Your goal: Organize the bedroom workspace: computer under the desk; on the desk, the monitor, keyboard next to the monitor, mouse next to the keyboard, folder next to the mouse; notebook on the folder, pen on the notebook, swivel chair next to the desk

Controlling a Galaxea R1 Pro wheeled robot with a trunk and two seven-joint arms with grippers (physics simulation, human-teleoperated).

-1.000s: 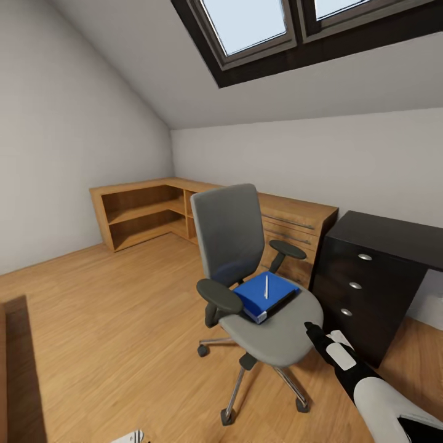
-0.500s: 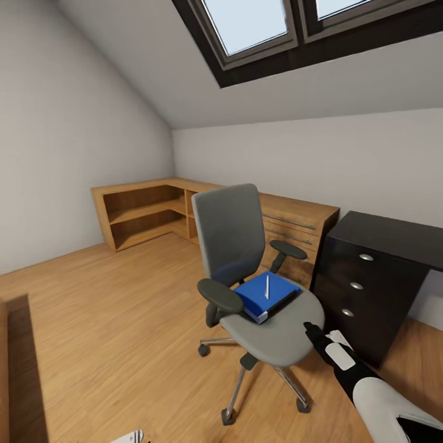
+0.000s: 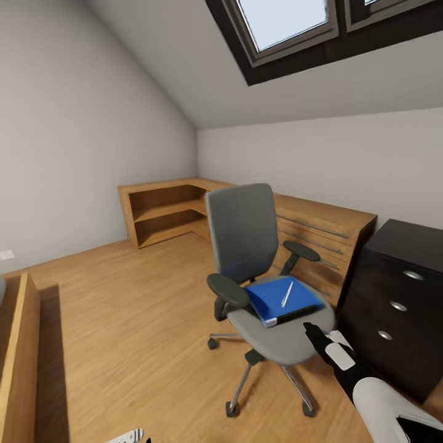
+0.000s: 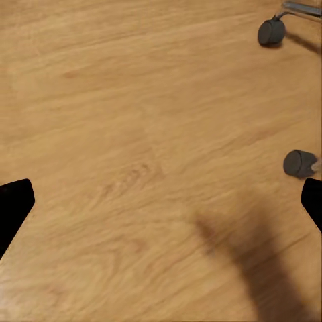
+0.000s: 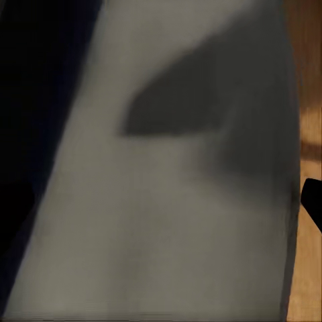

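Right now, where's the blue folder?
In the head view the folder lies on the seat of the swivel chair, right of centre, with the pen on top and the right gripper just beside the seat's edge.

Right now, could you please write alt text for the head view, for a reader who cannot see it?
A grey swivel chair stands on a wooden floor, holding a blue folder with a pen on top. The right gripper reaches toward the seat; black drawers stand beside it.

You've got one swivel chair (image 3: 264, 289); on its seat, one folder (image 3: 280, 299), one pen (image 3: 287, 294). Right of chair: one black drawer unit (image 3: 400, 307), three handles. Behind chair: one wooden cabinet run (image 3: 184, 209).
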